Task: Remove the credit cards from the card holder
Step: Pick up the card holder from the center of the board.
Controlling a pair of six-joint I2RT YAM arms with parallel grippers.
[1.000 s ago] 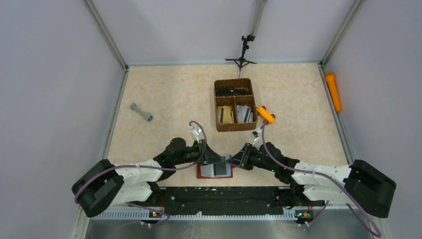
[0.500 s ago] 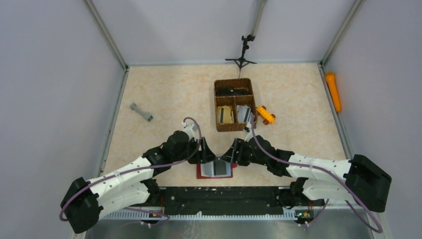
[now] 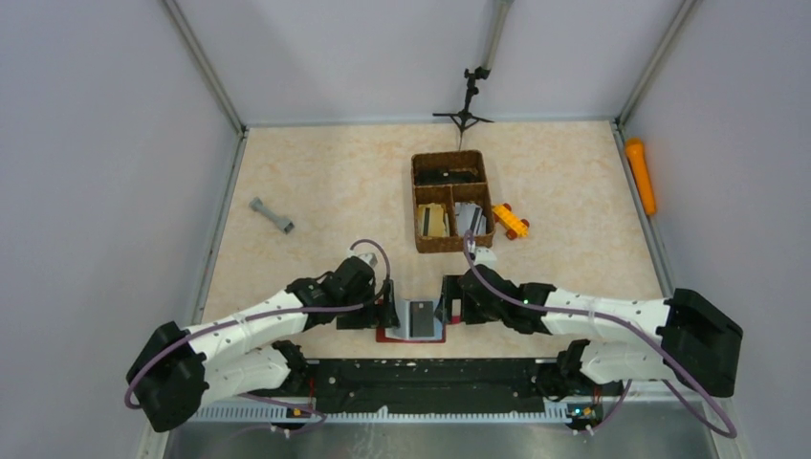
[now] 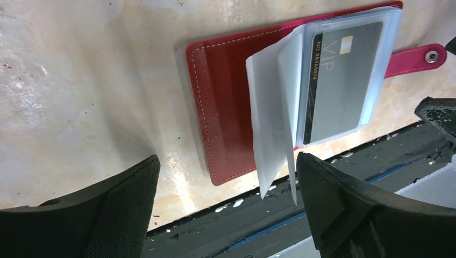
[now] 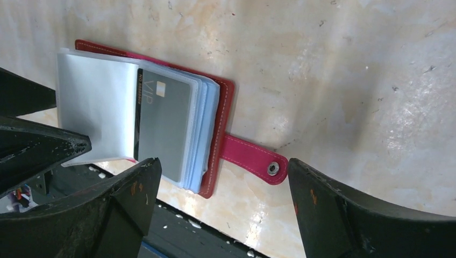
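Beige marbled tabletop [image 3: 316,182] is filling the views between grey walls, and at its near edge both arms are crouching low over the work. Seen from its wrist camera, the left gripper [image 4: 226,177] is gaping with nothing between its fingers, straddling the bare left cover. The right gripper [image 5: 224,166] is likewise spread and empty, hanging over the right half and the pink snap tab [image 5: 253,157]. Between them the dark red card holder [image 3: 413,325] is lying flat and unfolded, its stack of clear plastic sleeves [image 4: 274,107] fanning up, one leaf standing nearly upright. A silver-grey credit card [image 4: 339,80] is sitting inside the top sleeve, not yet drawn out. To my eye the step in hand is gripping that card, and it is asking for one finger to be pinning the cover while the other gripper is pinching the card's exposed edge only. The pull should be running along the sleeve's length so the flimsy plastic is not bunching or lifting the whole holder. The card is reading "VIP" beside a small gold chip. A line starting "NO 8888" is running along its dark stripe, the last digits too fine to trust. Farther back, the brown woven basket [image 3: 417,206] is standing well apart.
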